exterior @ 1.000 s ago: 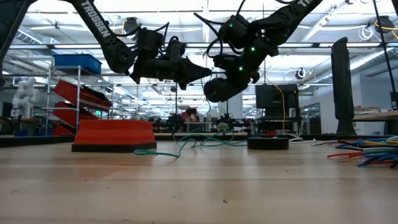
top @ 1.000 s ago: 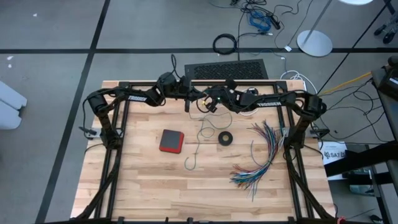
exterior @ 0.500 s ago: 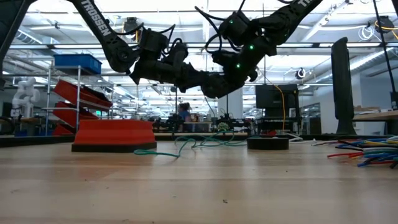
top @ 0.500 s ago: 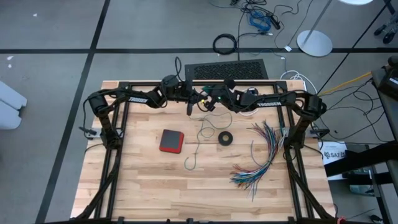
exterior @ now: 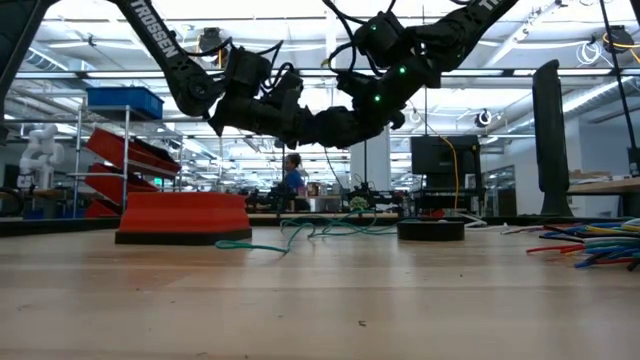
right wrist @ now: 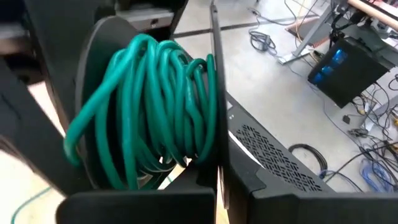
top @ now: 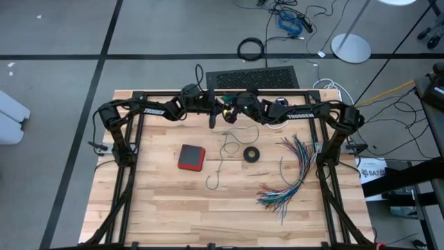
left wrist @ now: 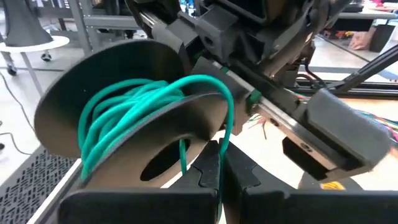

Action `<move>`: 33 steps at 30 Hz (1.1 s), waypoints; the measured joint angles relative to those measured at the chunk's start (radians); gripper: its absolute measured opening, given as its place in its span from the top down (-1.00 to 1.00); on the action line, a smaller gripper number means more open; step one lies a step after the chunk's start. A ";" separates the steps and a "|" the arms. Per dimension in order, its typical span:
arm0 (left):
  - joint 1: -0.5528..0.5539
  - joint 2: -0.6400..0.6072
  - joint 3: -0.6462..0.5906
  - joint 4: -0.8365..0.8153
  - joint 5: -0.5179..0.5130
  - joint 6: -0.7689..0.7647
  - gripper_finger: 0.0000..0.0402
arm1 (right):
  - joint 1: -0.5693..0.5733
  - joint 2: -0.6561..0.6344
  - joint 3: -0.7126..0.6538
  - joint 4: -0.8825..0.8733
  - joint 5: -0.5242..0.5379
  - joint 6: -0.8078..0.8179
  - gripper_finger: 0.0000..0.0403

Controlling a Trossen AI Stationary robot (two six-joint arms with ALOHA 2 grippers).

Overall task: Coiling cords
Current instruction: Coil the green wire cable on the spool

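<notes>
Above the tabletop (top: 166, 201), upper centre of the high view, the closed left gripper (top: 215, 111) and closed right gripper (top: 231, 113) meet at a spool (right wrist: 99, 93). Much teal cord (right wrist: 161, 106) is wound; a tail (top: 220, 167) lies on the wood, so coiling seems unfinished.

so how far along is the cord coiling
Done: several loops of the thin teal-green cord sit wound on a dark spool. In hand: the left gripper and right gripper, fingers shut, meet above the table's back edge with the cord between them. Left: the teal tail on the wooden table still uncoiled.
</notes>
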 joint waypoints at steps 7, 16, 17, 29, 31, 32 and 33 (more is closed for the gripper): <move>-0.026 0.000 0.000 0.006 -0.021 0.008 1.00 | 0.000 0.000 0.001 0.024 -0.005 0.024 1.00; -0.049 0.000 0.016 -0.003 -0.080 0.007 1.00 | 0.000 0.000 0.002 0.096 -0.056 0.056 1.00; -0.051 0.000 0.016 -0.008 -0.091 0.007 1.00 | 0.000 0.000 0.002 0.097 -0.057 0.059 1.00; -0.047 0.027 0.018 -0.051 -0.222 0.025 0.98 | -0.002 0.000 0.002 0.141 -0.054 0.053 1.00; -0.043 0.027 0.018 -0.049 -0.228 0.026 0.94 | -0.002 0.000 0.002 0.143 -0.055 0.051 1.00; -0.039 0.028 0.018 -0.052 -0.231 0.027 0.90 | -0.002 0.000 0.002 0.149 -0.056 0.048 1.00; -0.033 0.031 0.017 -0.057 -0.232 0.027 0.86 | -0.002 -0.001 0.003 0.153 -0.057 0.048 1.00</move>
